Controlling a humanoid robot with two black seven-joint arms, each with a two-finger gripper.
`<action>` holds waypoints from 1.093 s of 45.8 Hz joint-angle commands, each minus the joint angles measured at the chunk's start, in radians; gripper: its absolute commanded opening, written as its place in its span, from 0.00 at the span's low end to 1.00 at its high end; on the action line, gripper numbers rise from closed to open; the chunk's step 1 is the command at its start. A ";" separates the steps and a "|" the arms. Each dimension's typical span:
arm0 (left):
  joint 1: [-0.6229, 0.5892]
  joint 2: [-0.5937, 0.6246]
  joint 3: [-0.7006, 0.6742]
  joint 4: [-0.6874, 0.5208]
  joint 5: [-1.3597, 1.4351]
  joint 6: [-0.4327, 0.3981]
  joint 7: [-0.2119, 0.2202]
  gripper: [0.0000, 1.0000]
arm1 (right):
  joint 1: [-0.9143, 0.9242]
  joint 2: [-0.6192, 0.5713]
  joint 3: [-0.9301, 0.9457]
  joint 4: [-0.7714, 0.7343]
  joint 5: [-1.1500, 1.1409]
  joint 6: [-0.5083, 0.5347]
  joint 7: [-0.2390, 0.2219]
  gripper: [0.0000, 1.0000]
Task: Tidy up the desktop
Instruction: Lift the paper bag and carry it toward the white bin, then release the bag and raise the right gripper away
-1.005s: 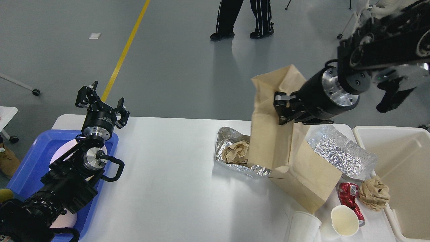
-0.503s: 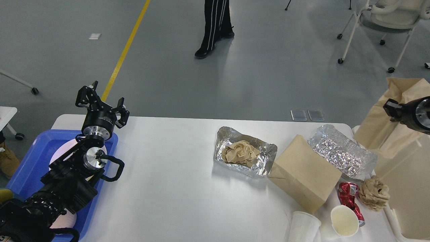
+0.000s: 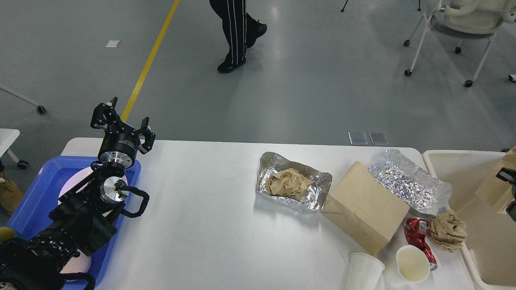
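Your left gripper (image 3: 121,123) is spread open over the blue tray (image 3: 28,201).
The desktop (image 3: 201,225) fills the middle, its long side running left to right. At the right edge, you cannot tell if your right gripper (image 3: 508,189) is open.

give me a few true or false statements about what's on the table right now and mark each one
1. A crumpled brown paper ball lies inside a foil tray. True.
2. The crushed red can stands upright on the blue tray. False: it lies on the desktop, near the right end, beside the paper cups.
3. The left gripper is open and holds nothing. True.
4. The brown paper bag lies between the two foil trays. True.
5. Both paper cups are upright. False: one paper cup lies tipped with its mouth showing.
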 commanded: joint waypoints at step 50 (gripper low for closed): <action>0.000 0.000 0.000 0.000 0.000 0.000 0.000 0.97 | 0.389 0.043 0.189 -0.075 -0.033 0.585 0.013 1.00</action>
